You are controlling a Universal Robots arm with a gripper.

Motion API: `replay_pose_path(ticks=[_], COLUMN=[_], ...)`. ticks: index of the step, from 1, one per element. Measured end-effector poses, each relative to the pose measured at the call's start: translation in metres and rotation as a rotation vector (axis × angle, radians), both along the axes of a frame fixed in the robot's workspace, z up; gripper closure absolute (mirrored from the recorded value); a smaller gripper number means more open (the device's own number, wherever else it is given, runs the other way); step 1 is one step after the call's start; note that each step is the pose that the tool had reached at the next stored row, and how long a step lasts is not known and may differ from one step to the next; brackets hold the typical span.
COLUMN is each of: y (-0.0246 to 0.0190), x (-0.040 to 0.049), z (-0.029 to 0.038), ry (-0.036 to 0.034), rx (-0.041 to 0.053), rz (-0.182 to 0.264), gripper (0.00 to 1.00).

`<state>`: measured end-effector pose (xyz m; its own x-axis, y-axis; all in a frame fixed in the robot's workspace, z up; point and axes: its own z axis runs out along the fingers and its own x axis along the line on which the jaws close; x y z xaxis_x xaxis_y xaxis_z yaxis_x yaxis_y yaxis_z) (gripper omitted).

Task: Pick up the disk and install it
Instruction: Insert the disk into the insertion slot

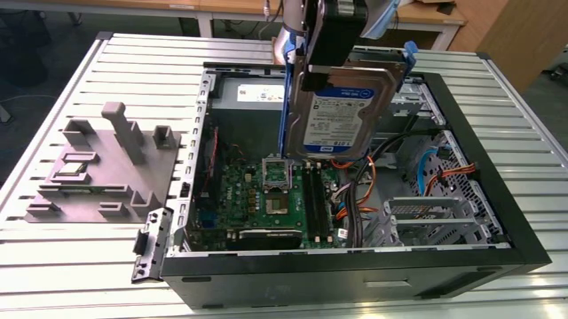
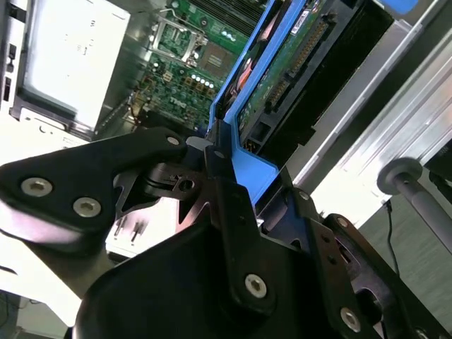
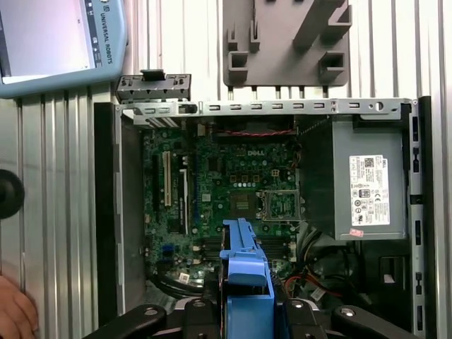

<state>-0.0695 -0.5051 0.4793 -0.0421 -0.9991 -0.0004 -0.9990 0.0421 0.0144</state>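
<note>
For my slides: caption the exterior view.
Gripper holds silver-grey, blue-railed disk upright above the open black computer case.

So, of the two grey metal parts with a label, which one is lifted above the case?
The disk, with the white-and-blue label and blue side rails: the gripper holds it upright over the motherboard. The power supply sits inside the case.

Bright, even light from above makes the slatted metal table (image 1: 133,60) shine pale in the exterior view; the disk (image 1: 342,116) is well lit, while the open computer case (image 1: 523,252) holds soft shadow. In the second wrist view the grey metal box (image 2: 70,56) washes out white, and the gripper (image 2: 219,145), near the lens, looks dark but sharp
</note>
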Motion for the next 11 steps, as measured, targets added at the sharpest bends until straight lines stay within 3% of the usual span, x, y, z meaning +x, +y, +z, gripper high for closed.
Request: replay_pose_path(ticks=[7, 11], y=[-0.0117, -0.0146], x=[0.0009, 0.0103], z=[-0.0001, -0.001], ry=[0.0, 0.0], rx=[-0.003, -0.0034], rz=[0.0, 0.0], gripper=[0.64, 0.64])
